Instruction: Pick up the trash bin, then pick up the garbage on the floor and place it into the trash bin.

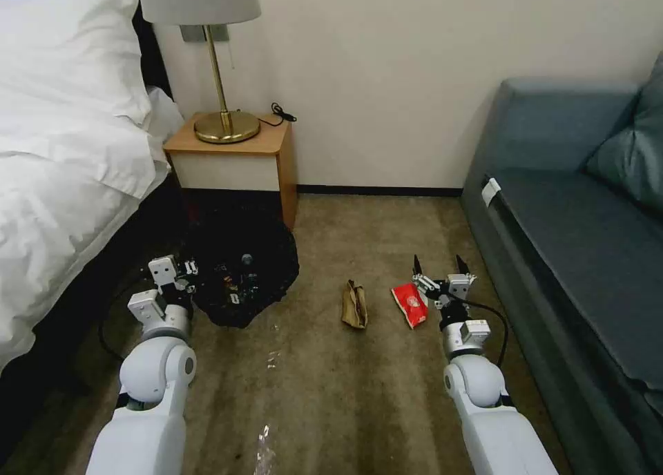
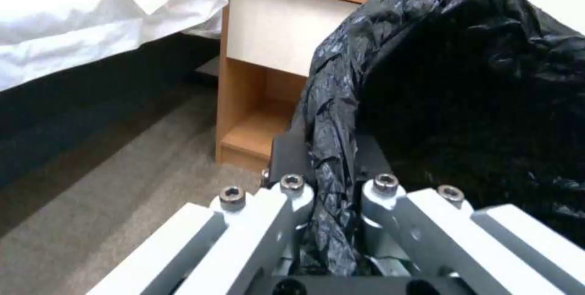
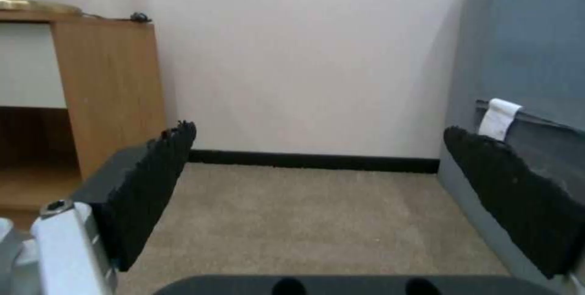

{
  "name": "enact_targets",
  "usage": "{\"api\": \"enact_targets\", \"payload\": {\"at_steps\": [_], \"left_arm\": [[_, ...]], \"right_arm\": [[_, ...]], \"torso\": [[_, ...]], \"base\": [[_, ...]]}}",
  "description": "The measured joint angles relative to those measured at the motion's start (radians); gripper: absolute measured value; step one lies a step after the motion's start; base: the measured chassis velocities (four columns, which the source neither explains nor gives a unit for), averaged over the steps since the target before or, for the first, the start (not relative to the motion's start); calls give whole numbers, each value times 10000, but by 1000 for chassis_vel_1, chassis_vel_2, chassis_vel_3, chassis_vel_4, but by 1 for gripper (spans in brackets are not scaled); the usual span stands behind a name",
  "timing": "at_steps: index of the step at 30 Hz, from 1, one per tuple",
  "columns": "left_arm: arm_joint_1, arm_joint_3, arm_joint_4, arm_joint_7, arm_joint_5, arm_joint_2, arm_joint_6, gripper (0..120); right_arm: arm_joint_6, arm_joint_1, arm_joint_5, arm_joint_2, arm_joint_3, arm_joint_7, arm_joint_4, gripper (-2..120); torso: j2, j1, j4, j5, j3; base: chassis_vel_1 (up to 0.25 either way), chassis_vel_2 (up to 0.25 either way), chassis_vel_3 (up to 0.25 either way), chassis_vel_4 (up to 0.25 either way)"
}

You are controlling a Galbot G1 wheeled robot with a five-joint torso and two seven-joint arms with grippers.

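Open carpet lies between the nightstand and sofa, broken by the brown paper and red packet.

The left tool was clamped on the rim of the trash bin, its fingers pinching the crinkled black bag folded over that rim. The bin's dark opening lay just past the fingers. Behind it stood a wooden nightstand with a white drawer front, on grey carpet. White bedding hung beside the nightstand.
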State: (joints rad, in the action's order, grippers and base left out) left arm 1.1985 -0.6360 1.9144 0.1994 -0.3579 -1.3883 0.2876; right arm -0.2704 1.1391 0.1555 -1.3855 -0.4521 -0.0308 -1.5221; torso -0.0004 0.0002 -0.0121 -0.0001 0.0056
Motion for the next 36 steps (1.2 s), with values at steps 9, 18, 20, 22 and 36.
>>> {"api": "enact_targets", "payload": {"at_steps": [9,18,20,22,36], "left_arm": [[14,-15,-6,-9,-35,47,-5,4],[45,-14,6,-8,-39,47,-22,4],[72,-26,29,-6,-48,50,-31,4],[85,-37,42,-6,-53,58,-35,4],[298,-89,126,3,43,-19,-56,4]], "right_arm": [[-65,-17,-136,-38,-13,6,140,100],[-72,31,-197,-43,-9,9,169,100],[-77,4,-237,-40,42,7,225,100],[-86,-12,-261,-34,62,4,250,100],[340,-1127,554,754,1676,-42,1214,100]], "torso": [[0,0,0,-1,0],[0,0,0,-1,0],[0,0,0,-1,0],[0,-1,0,-2,0],[0,-1,0,-1,0]], "base": [[-114,116,113,-114],[-99,86,87,-92],[-66,68,55,-62],[-50,62,61,-55],[-7,16,14,-14]]}}
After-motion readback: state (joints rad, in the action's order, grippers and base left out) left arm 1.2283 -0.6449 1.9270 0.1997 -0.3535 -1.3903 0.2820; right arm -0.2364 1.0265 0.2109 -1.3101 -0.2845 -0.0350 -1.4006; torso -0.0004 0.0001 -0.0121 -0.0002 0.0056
